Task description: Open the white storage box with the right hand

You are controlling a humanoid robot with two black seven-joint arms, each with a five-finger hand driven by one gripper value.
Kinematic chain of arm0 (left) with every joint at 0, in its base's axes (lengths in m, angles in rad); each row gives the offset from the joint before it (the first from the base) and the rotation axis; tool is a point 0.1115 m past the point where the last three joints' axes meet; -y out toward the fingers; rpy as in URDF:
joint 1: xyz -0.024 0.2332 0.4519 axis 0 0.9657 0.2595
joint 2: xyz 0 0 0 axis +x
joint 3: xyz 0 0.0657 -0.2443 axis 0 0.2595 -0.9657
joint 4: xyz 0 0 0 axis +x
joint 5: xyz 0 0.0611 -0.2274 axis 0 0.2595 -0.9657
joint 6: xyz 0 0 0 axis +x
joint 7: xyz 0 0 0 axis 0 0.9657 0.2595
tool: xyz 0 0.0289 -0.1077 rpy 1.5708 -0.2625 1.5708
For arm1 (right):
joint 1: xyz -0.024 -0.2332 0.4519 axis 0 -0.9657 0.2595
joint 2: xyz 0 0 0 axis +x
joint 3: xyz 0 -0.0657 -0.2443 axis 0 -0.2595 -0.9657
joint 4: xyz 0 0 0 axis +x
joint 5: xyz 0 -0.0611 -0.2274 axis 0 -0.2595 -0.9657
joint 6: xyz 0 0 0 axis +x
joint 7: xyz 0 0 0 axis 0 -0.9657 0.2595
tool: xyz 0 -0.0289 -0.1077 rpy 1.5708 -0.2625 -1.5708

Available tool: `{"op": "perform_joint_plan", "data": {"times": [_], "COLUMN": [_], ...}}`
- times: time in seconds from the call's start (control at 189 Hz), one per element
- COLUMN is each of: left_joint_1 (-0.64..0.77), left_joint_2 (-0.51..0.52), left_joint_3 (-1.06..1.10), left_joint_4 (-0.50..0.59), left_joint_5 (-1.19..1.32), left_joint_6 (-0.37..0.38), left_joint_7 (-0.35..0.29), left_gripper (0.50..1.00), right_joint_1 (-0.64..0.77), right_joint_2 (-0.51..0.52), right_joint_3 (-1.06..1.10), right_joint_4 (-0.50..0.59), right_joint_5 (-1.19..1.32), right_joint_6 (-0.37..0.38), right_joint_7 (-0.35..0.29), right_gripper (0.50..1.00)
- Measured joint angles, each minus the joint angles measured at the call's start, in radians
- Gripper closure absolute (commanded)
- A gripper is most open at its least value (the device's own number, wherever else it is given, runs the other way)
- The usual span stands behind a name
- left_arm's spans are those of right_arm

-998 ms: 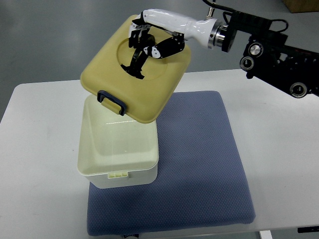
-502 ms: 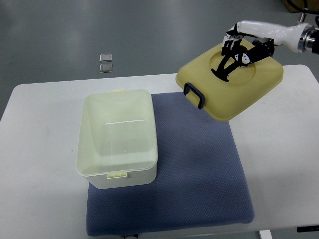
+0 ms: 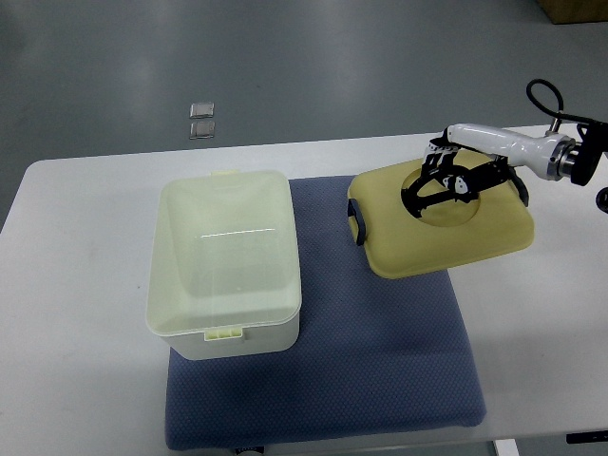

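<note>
The white storage box (image 3: 225, 266) sits open on the left part of the blue mat (image 3: 380, 351), lid off, interior bare. Over on the right, the right robot hand (image 3: 446, 180) has its dark fingers (image 3: 423, 187) curled into the round recess of the yellow lid (image 3: 442, 220), gripping it. The lid is still moving in the air above the mat's right edge and the white tabletop (image 3: 76, 285), well apart from the box, dark handle (image 3: 357, 226) facing it.

No readable text anywhere here: no print, brand or number on the storage box (image 3: 225, 266), its lid (image 3: 446, 233) or the mat (image 3: 380, 361).
</note>
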Motion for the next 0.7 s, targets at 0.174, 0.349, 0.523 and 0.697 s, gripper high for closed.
{"op": "perform_joint_plan", "data": {"times": [0.174,0.349,0.523,0.697], "left_joint_1": [0.0,0.0,0.0,0.0], "left_joint_2": [0.0,0.0,0.0,0.0], "left_joint_3": [-0.002,-0.003,-0.003,-0.002], "left_joint_4": [0.001,0.002,0.002,0.002], "left_joint_5": [-0.001,-0.002,-0.002,-0.002], "left_joint_6": [0.0,0.0,0.0,0.0], "left_joint_7": [0.0,0.0,0.0,0.0], "left_gripper": [0.5,0.5,0.5,0.5], "right_joint_1": [-0.038,-0.071,-0.103,-0.127], "right_joint_2": [0.09,0.145,0.174,0.192], "right_joint_3": [0.0,-0.001,0.0,0.006], "right_joint_4": [0.0,0.0,0.0,0.0], "right_joint_5": [-0.003,-0.007,-0.007,0.004], "right_joint_6": [-0.041,-0.061,-0.068,-0.085], "right_joint_7": [-0.009,-0.012,-0.013,-0.011], "right_gripper": [1.0,1.0,0.603,0.572]}}
